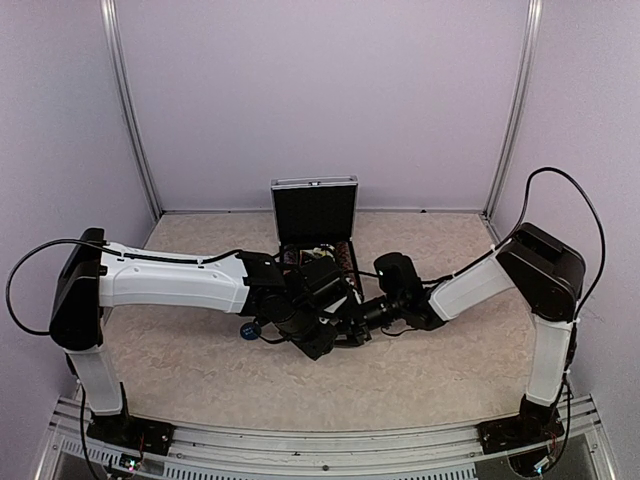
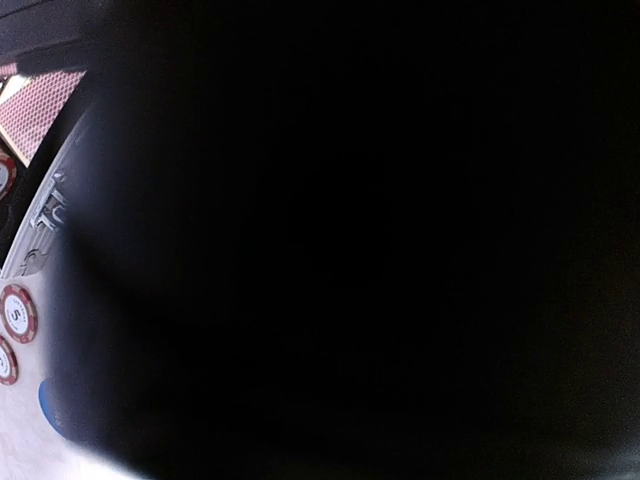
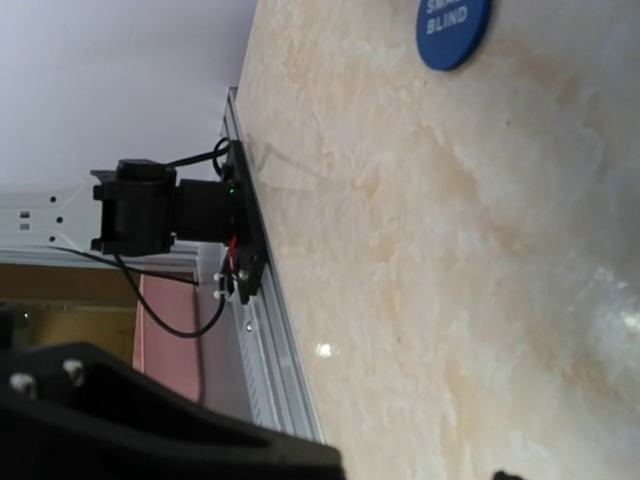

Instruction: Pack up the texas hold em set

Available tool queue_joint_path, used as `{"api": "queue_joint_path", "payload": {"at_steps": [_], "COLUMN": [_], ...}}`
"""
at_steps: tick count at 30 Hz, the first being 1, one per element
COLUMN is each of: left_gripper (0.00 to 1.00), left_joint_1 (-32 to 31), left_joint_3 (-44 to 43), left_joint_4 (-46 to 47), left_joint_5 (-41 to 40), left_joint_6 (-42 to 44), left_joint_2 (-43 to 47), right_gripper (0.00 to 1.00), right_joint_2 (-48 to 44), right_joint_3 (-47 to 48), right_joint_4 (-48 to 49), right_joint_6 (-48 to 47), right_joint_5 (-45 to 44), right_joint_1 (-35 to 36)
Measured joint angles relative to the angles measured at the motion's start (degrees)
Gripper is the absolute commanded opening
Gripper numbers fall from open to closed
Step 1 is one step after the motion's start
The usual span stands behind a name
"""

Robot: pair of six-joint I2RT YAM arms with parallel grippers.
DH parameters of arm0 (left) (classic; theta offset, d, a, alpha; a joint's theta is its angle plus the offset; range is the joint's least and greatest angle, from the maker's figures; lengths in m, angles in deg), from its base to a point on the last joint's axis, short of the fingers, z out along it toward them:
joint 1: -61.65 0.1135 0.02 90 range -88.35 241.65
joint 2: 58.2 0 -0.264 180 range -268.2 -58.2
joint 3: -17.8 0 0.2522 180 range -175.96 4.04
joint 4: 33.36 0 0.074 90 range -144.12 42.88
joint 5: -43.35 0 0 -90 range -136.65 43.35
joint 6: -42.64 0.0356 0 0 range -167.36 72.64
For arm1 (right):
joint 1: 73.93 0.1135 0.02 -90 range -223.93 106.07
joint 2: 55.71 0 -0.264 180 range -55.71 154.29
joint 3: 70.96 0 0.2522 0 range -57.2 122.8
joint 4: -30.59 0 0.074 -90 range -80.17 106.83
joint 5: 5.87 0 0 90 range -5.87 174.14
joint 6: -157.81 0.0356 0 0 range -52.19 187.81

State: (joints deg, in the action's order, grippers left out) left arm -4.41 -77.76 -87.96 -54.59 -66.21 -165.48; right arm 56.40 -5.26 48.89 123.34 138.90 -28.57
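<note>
**Both hands lost in a black tangle in front of the open case**

From above you see the marbled table [image 1: 450,380] well enough, but its middle is covered. The left arm [image 1: 170,280] and right arm [image 1: 475,285] reach in from either side, and their dark wrists meet just in front of the case [image 1: 314,210]. The case sits toward the far edge of the table with its lid upright and the black lining facing you. Its lower half is mostly hidden behind the wrists, and the scrap of contents that shows is too small to name.

In the top view the left hand [image 1: 312,332] and right hand [image 1: 362,315] merge into one black mass. You cannot tell whether either is open, closed or gripping anything, and the wrist cameras do not settle it.

A blurred black shape close to the lens fills nearly all of the left wrist view, and no fingers can be picked out. Only a strip survives along the left edge. It shows a corner of the red card deck [image 2: 35,110], a silver edge of the case, three orange-red chips [image 2: 17,312] at the frame's edge, and a blue sliver below them.

The right wrist view is turned sideways. It shows a stretch of table, a black arm base [image 3: 165,215] on the rail [image 3: 270,370], and an unidentifiable dark part across the bottom left corner. At the top edge a blue button [image 3: 452,30] lies on the table, half cut off, reading "BLIND" under a clipped word.
</note>
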Motion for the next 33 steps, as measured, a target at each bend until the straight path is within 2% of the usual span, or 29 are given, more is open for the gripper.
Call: {"api": "queue_joint_path", "payload": {"at_steps": [23,29,31,33], "left_gripper": [0.02,0.19,0.32,0.52], "left_joint_1": [-0.09,-0.11,-0.11,-0.11], "left_joint_3": [0.00,0.00,0.00,0.00], "left_joint_4": [0.74,0.70,0.70,0.68], "left_joint_5": [0.02,-0.02,-0.02,-0.02], "left_joint_6": [0.90,0.90,0.90,0.90], "left_joint_2": [-0.02,-0.02,-0.02,-0.02], "right_gripper": [0.18,0.15,0.14,0.14], "right_joint_2": [1.46,1.46,1.46,1.46], "right_joint_3": [1.29,1.29,1.27,1.27], "right_joint_4": [2.38,2.56,2.56,2.58], "right_joint_6": [1.31,1.77,1.88,2.03], "right_joint_5": [4.52,4.48,4.44,4.42], "right_joint_1": [0.11,0.15,0.17,0.17]}}
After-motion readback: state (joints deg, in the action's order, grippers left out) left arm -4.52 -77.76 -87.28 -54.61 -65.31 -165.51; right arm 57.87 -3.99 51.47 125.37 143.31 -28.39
